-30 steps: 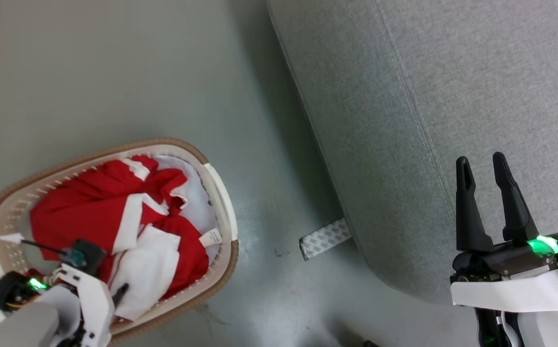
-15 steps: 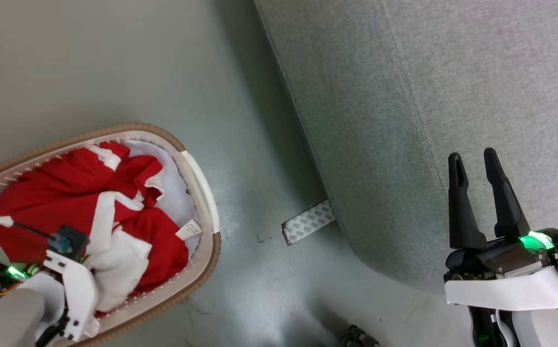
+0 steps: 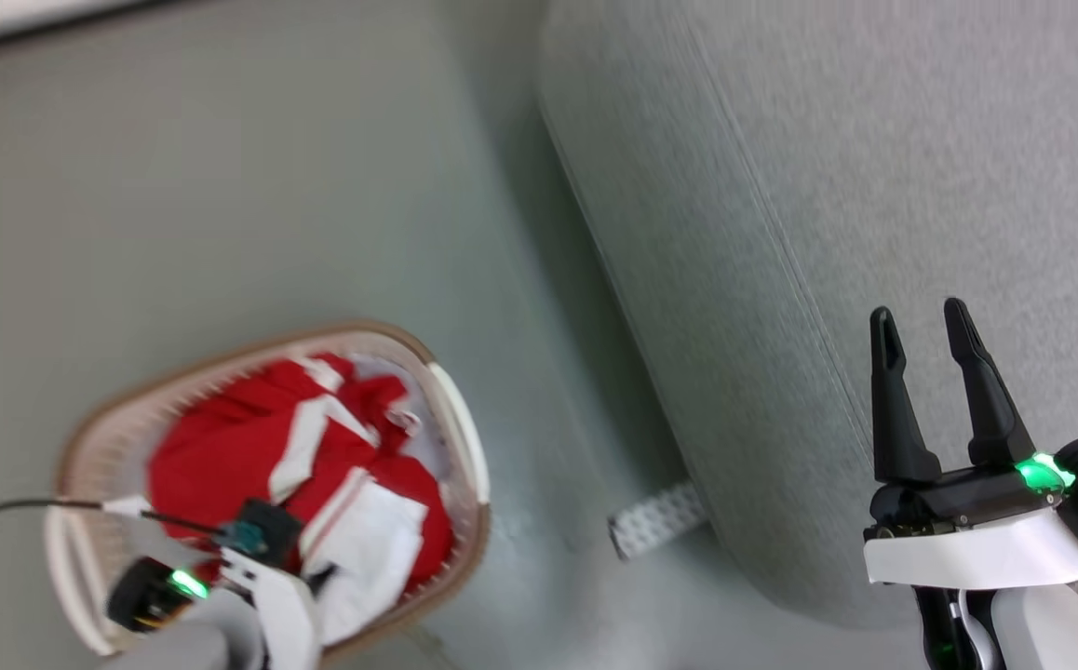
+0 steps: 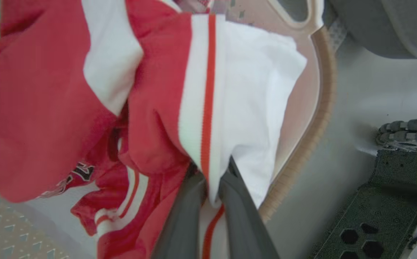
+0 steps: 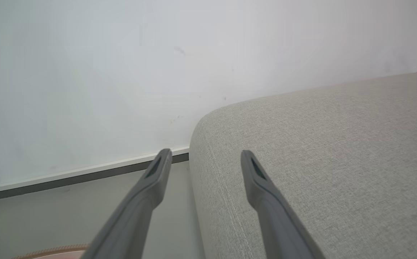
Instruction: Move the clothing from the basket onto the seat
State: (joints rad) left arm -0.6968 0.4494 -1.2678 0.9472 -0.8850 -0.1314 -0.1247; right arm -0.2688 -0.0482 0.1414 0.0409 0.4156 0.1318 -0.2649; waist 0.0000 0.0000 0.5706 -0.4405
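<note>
Left tool (image 4: pixel 212 169) pinches the clothing's (image 4: pixel 165 118) striped white fold; lift straight up clear of the basket (image 4: pixel 324 108) rim, then swing toward the seat (image 3: pixel 874 140). Right tool (image 3: pixel 919 314) hangs spread, empty.

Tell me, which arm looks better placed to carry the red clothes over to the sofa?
Left. The left tool is shut on the clothing inside the basket. It only needs to lift and carry. The right tool hangs open by the seat, holding nothing.
</note>
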